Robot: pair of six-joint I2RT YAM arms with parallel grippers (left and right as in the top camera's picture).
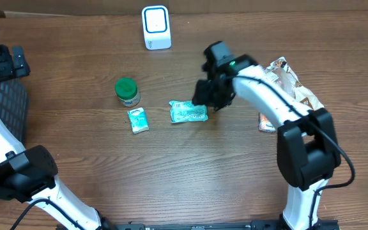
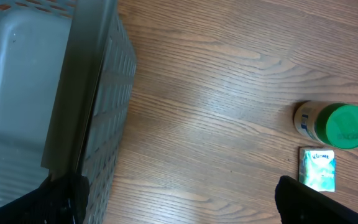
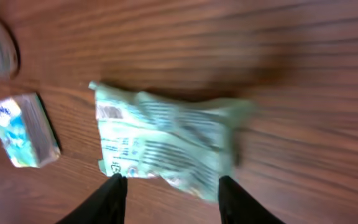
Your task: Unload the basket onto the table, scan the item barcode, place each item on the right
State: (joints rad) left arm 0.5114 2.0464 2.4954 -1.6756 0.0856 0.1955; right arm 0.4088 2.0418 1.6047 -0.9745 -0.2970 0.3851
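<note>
- We see a table [image 1: 94, 57] of warm brown wood with darker grain streaks.
- The jar [image 1: 127, 91] has a bright green lid and a white label with blue print.
- Just beside the jar, the small packet [image 1: 138, 120] is white and turquoise.
- Right of the jar, the crumpled pouch [image 1: 188, 112] is pale mint green, with dark lines of print and a white barcode patch.
- Behind the jar, the scanner [image 1: 156, 27] is white with a blue ring.
- Far right of the jar, the bag [image 1: 292, 83] is brown and white.
- Left of the jar, the basket [image 2: 17, 93] is grey with a lattice pattern.
- The right arm [image 1: 267, 96] is white with black joints.
</note>
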